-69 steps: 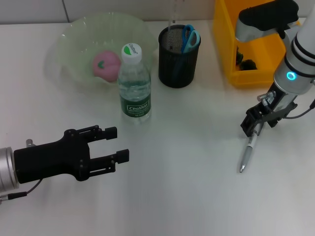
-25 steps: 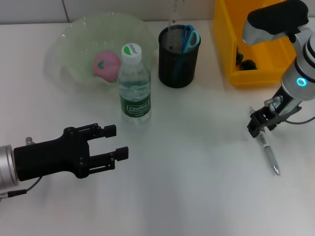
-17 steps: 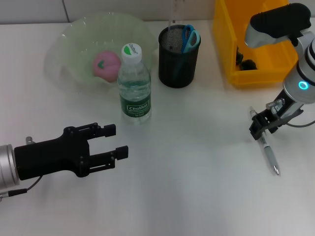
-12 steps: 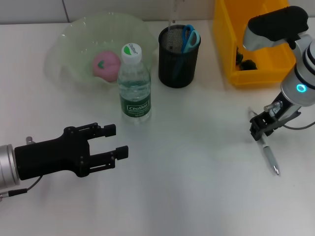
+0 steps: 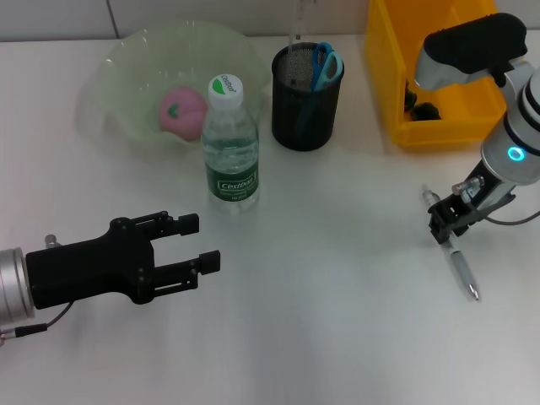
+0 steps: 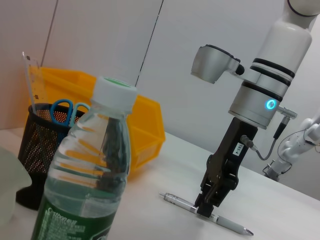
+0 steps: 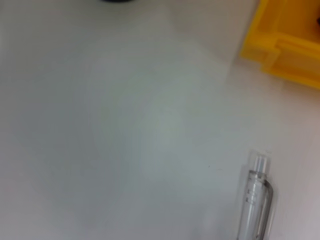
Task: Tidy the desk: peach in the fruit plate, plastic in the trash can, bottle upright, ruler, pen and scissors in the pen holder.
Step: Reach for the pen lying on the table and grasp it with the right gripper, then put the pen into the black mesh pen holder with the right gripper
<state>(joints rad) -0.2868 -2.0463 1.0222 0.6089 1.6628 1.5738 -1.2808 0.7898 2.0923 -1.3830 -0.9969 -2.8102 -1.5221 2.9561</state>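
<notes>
Pen (image 5: pixel 454 245) flat on the white desk (image 5: pixel 337 321) on the right side, clip end toward the yellow trash can (image 5: pixel 396 76), tip toward the near edge. Right gripper (image 5: pixel 447 221) down over the pen's upper part, fingertips at the barrel; from the left wrist view (image 6: pixel 210 202), fingers drawn close around it, touching or almost touching, firm grip or not impossible to tell. In the right wrist view only the pen's clear clip end (image 7: pixel 256 200) lying on the desk, with a corner of the yellow trash can (image 7: pixel 285 45) beyond. Left gripper (image 5: pixel 181 247) low over the near left part of the desk, fingers spread apart and holding nothing, pointing toward the middle. Bottle (image 5: pixel 229 143) upright with its white and green cap on, just in front of the pale green fruit plate (image 5: pixel 126 59). Peach (image 5: pixel 183 110) inside the plate. Black mesh pen holder (image 5: pixel 306 99) beside the bottle, between plate and trash can, with blue-handled scissors (image 5: pixel 323 63) and a clear ruler (image 5: pixel 297 21) standing in it. Something dark (image 5: pixel 422 105) inside the trash can, not identifiable.
</notes>
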